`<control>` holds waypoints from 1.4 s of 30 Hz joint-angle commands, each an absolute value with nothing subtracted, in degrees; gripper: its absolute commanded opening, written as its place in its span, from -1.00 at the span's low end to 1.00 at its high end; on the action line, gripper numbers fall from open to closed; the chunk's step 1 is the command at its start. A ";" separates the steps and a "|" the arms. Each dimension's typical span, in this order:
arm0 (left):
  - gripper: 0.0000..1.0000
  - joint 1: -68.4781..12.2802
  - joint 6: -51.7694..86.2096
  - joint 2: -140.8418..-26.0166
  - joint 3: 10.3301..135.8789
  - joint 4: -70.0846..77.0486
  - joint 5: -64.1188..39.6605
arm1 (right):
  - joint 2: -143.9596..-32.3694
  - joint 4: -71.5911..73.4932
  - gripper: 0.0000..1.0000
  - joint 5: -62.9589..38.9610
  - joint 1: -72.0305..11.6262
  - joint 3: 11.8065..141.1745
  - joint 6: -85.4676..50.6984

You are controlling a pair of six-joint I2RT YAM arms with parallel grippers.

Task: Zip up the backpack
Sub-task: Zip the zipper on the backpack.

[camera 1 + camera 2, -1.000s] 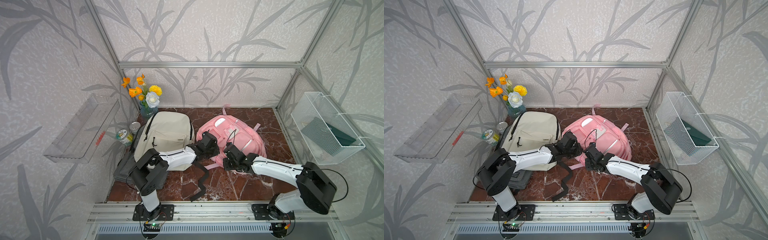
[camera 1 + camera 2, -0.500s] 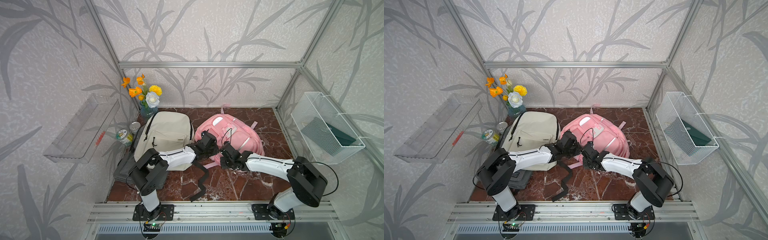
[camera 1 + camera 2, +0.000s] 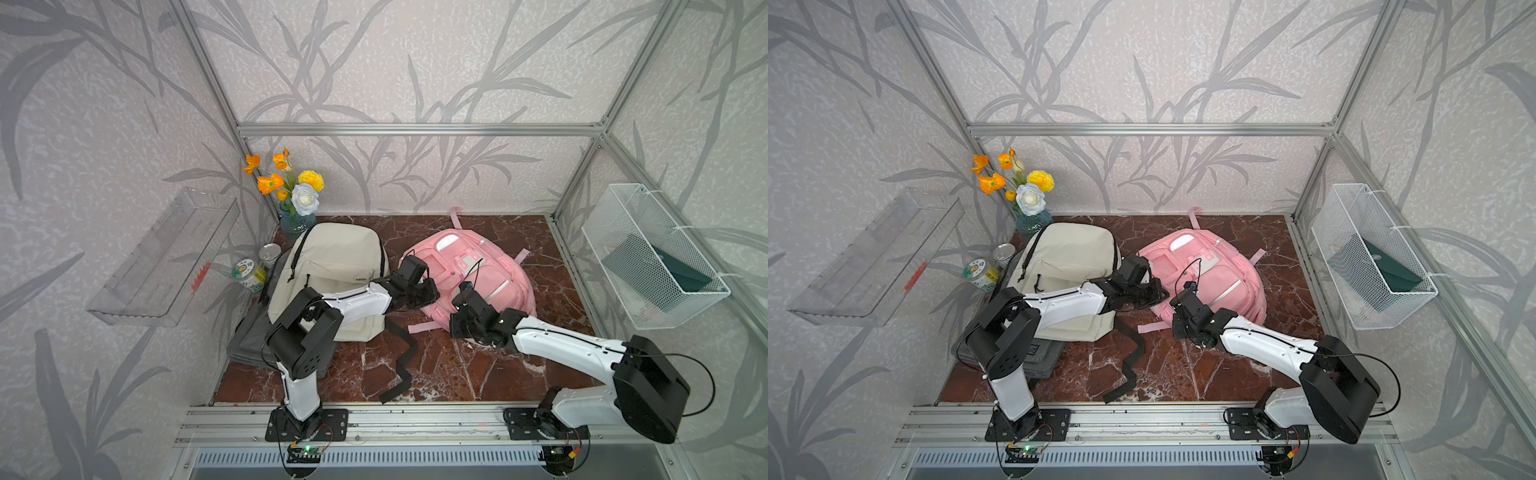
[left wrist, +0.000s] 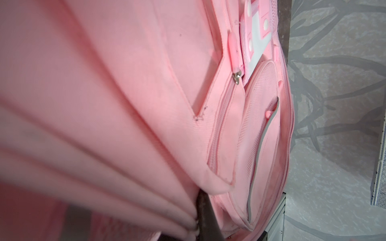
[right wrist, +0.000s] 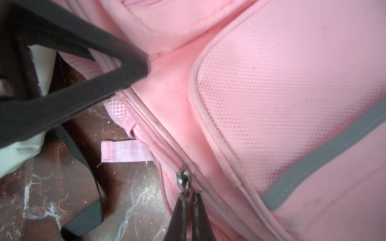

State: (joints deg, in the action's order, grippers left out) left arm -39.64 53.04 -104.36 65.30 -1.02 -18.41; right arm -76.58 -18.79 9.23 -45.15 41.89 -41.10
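Inside a leaf-papered booth, I work low over a red marble worktop [image 3: 457, 374]. At the far left of both top views a clear shelf [image 3: 162, 266] hangs on the wall. To its right, in the back-left corner, stand a vase of flowers [image 3: 297, 199] and a small jar [image 3: 248, 275].

Next comes a cream backpack [image 3: 336, 257], lying flat, its black strap [image 3: 401, 357] trailing toward the front rail. My left arm reaches across it, and my left hand [image 3: 428, 291] sits at the left edge of the pink backpack [image 3: 486, 270], which lies flat at centre frame, just right of the cream one. That hand is clamped narrow on a fold of the pink cloth. The left wrist view shows the fabric bunched in pleats against one dark finger [image 4: 203, 210].

At the bag's near edge my right hand [image 5: 189, 197] is pinched tight on the metal zipper pull [image 5: 183, 180] — fingertips together, the tab between them. Just beside that zipper a short pink webbing strap [image 5: 125, 154] lies on the marble, and a mesh panel with a grey stripe [image 5: 323, 158] runs along the other side.

At the far right a white wire basket [image 3: 656, 262] hangs on the wall — something dark green inside.
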 commanded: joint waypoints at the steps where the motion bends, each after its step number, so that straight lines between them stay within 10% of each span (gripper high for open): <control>1: -1.00 -36.12 47.88 -105.06 69.35 -1.24 -10.51 | -73.71 -33.17 -1.00 10.38 -45.09 40.78 -44.25; 12: -1.00 -35.70 48.33 -104.80 70.80 -1.60 -10.07 | -73.93 -28.33 -1.00 5.96 -45.44 39.23 -42.83; 26: -1.00 -40.58 55.47 -103.00 65.76 3.43 -12.28 | -91.46 -14.99 -0.44 8.01 -45.29 42.63 -40.36; 34: -1.00 -39.91 54.73 -103.38 66.01 2.93 -11.98 | -86.72 -11.59 -1.00 10.99 -45.26 40.44 -40.11; 42: -1.00 -36.82 51.50 -106.02 65.57 2.40 -11.51 | -77.96 -25.30 -1.00 11.29 -45.70 39.59 -40.45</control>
